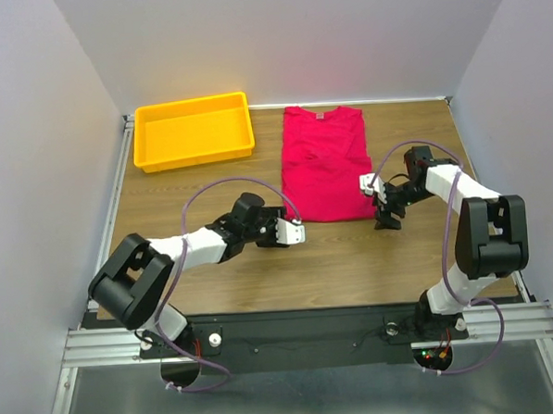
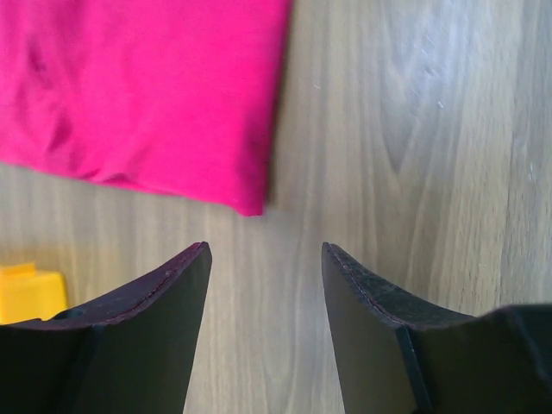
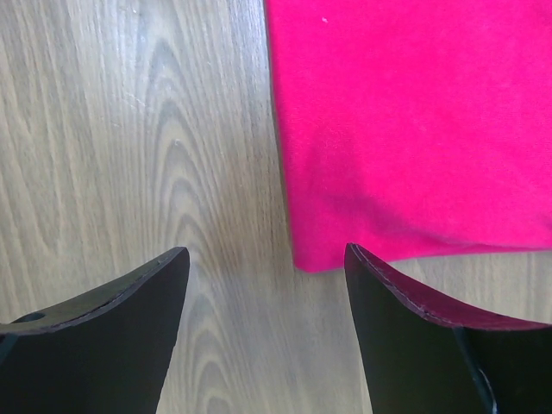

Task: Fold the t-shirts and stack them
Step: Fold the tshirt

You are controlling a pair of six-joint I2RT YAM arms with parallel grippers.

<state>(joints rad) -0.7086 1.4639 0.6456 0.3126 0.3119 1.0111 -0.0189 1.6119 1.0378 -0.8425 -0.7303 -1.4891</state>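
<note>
My left gripper (image 1: 295,234) hovers over the wooden table (image 1: 354,263) with its jaws apart and nothing between them, just short of the near left corner of the crimson-pink t-shirt (image 1: 323,163). My right gripper (image 1: 372,191) is spread wide too and holds nothing, with the shirt's near right corner just ahead of its fingertips. The shirt lies flat as a long rectangle with its sleeves folded in and its collar at the far edge. It sits beside the yellow tray (image 1: 193,105).
</note>
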